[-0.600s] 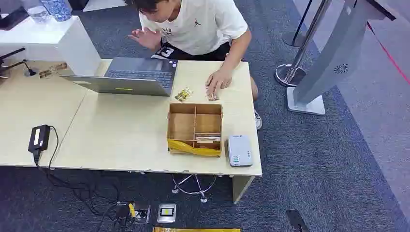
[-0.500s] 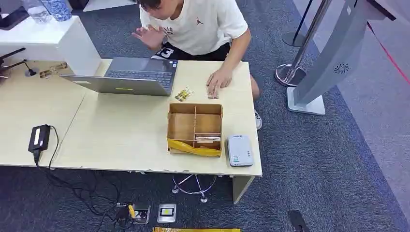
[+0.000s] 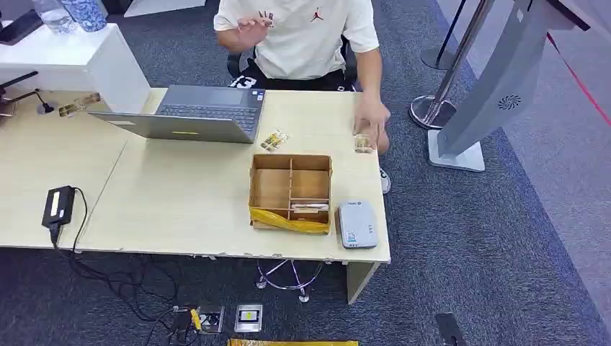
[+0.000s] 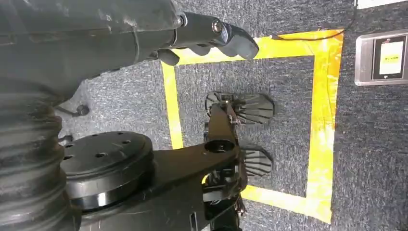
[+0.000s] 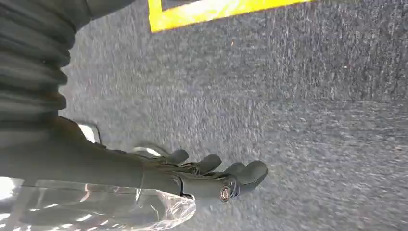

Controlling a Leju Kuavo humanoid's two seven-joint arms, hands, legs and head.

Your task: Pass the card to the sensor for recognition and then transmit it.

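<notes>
The table [image 3: 180, 209] ends in a near edge with bare top on the left half; its right corner carries the box [image 3: 290, 192] and, just beside the box toward that corner, the grey sensor [image 3: 357, 224]. Beyond the right edge lies open carpet, up to a grey kiosk stand [image 3: 497, 86] and a post base [image 3: 429, 109].

A card [image 3: 310, 207] lies in the box's near-right compartment. A small pack [image 3: 274, 140] lies on the table just behind the box, and an open laptop [image 3: 194, 114] stands farther back. A person sits across the table, one hand [image 3: 370, 119] at the far right edge on or holding a small pale thing [image 3: 362, 143] that is too small to tell, the other raised by the chest. A black power brick [image 3: 58, 205] with its cable sits on the left table.

Both hands hang low over the carpet, well apart from the box and sensor. The left hand [image 4: 202, 36] hangs with fingers loosely curled and holds nothing; yellow floor tape [image 4: 322, 120] marks a square below it and a floor socket [image 4: 382, 57] lies past the tape. The right hand [image 5: 211, 175] has its fingers [image 5: 250, 172] slightly bent and apart, holding nothing, over bare carpet, with tape [image 5: 216, 9] off to one side.
</notes>
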